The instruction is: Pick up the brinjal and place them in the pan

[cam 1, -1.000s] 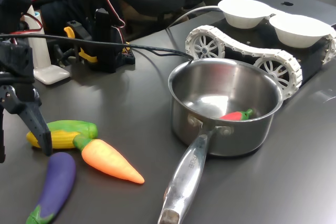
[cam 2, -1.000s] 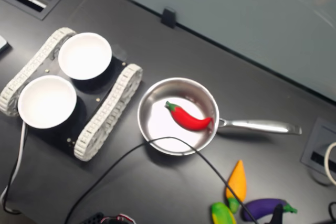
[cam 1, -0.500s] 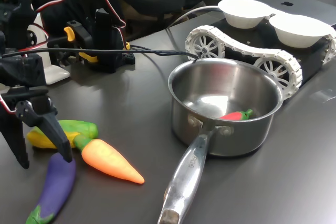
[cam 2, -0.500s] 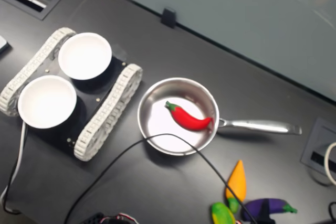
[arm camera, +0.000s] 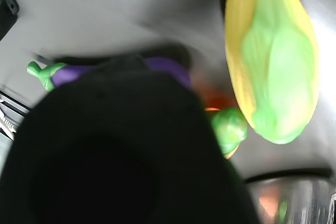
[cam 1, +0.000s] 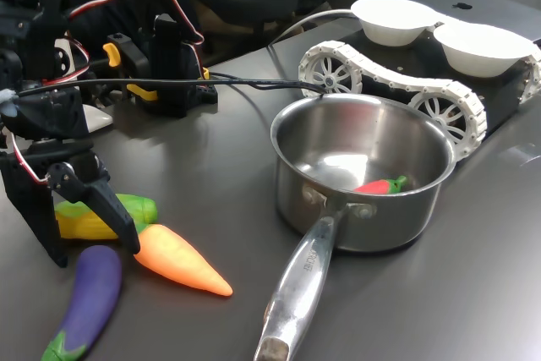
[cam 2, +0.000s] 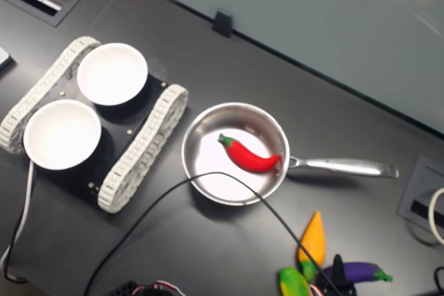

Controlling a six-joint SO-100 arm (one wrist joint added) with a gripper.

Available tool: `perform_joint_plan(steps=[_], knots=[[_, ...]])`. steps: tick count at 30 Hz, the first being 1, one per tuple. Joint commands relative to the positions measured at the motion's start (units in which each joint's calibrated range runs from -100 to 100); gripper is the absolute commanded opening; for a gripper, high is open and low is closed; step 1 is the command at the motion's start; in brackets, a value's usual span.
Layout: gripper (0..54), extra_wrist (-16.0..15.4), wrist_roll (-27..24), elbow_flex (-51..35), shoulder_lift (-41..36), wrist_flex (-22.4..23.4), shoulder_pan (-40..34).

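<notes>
First exterior view, near to far: brinjal lies flat on the dark counter at front, stem end nearest. Gripper just above its far end, fingers spread wide, one each side of the tip, nothing pinched. Carrot just beside brinjal, corn behind, partly hidden by the fingers. Further back, pan upright w/ handle toward camera, red chilli inside. Behind: two white bowls on a tracked chassis.
</notes>
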Motion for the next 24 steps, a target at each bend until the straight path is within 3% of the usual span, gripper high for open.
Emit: perform_joint_plan(steps=[1,24], knots=[[36.2,-0.6,0.4,-2.5,-1.4,-1.9,0.4],[33.6,1.1,-0.2,-5.2,4.0,-6.9,1.2]])
